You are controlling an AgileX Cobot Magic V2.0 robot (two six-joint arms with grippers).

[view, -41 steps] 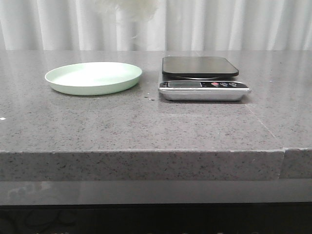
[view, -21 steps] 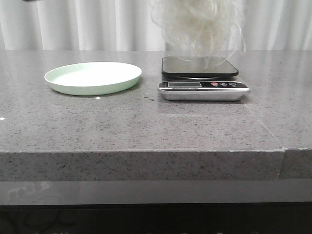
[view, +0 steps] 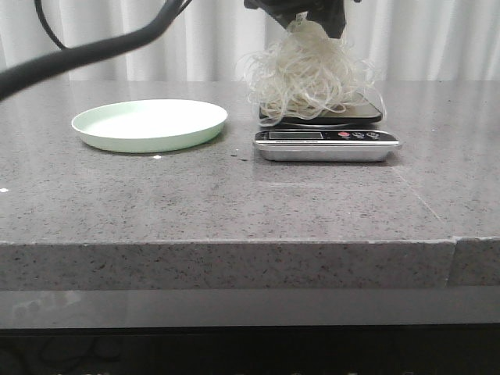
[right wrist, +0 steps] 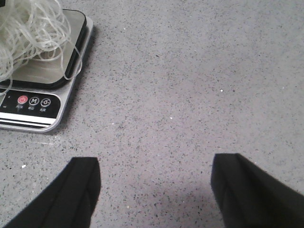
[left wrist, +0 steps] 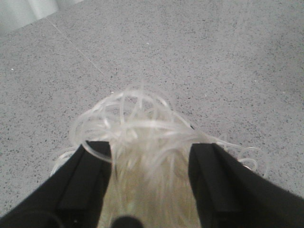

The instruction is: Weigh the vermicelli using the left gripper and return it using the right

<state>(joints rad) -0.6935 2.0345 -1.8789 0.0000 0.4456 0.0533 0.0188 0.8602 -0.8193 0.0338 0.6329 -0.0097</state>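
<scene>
The black, blocky left gripper is clamping the top of the fluffy whitish vermicelli mound, whose lower loops are resting on the dark platform of the silver kitchen scale. The scale's buttons are reading "M" and "0"; the red one's label is too small to read. The pale green round plate is sitting beside it. The right gripper is hovering with its jaws spread wide, holding nothing.

Translucent glossy vermicelli, speckled stone table
</scene>
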